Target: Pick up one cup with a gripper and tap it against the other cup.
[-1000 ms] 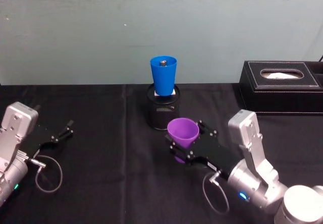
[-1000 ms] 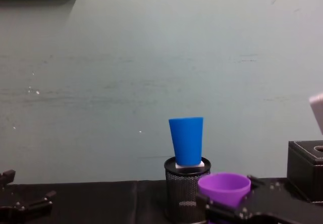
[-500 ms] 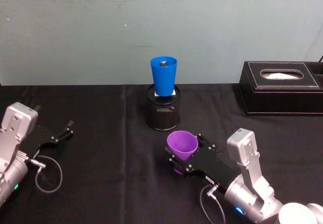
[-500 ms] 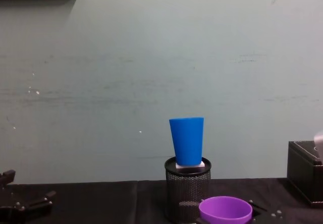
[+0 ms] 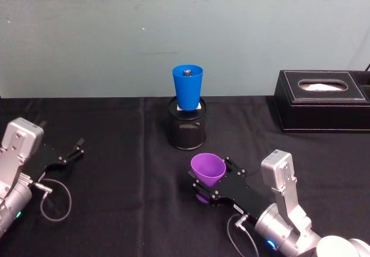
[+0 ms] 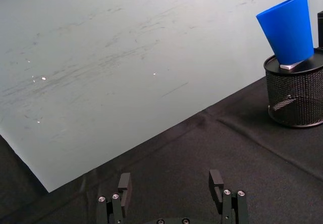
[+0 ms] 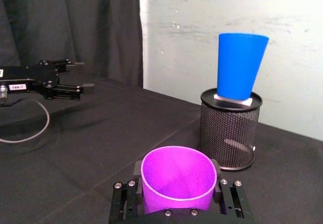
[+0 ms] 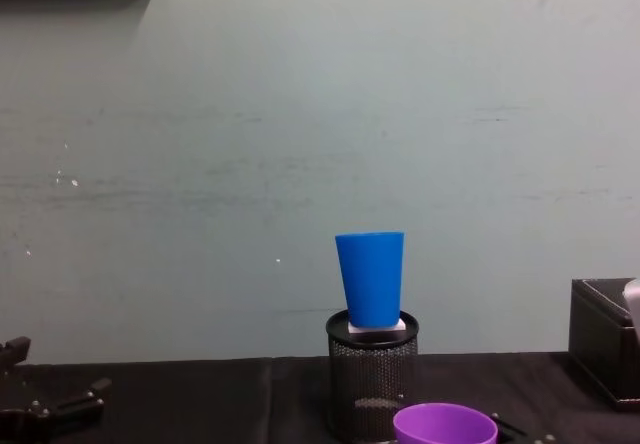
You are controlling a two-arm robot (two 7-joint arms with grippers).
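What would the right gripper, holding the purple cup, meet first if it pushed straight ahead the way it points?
Probably the black mesh pen holder that carries the blue cup. The right gripper, shut on the purple cup, points roughly at the holder's base, though depth is unclear.

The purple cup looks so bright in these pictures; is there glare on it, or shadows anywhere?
Right wrist view: the purple cup, held in the right end effector, glows evenly, no hard glare. Head view: the black cloth swallows shadows. Left wrist view: the blue cup is evenly lit on the mesh holder.
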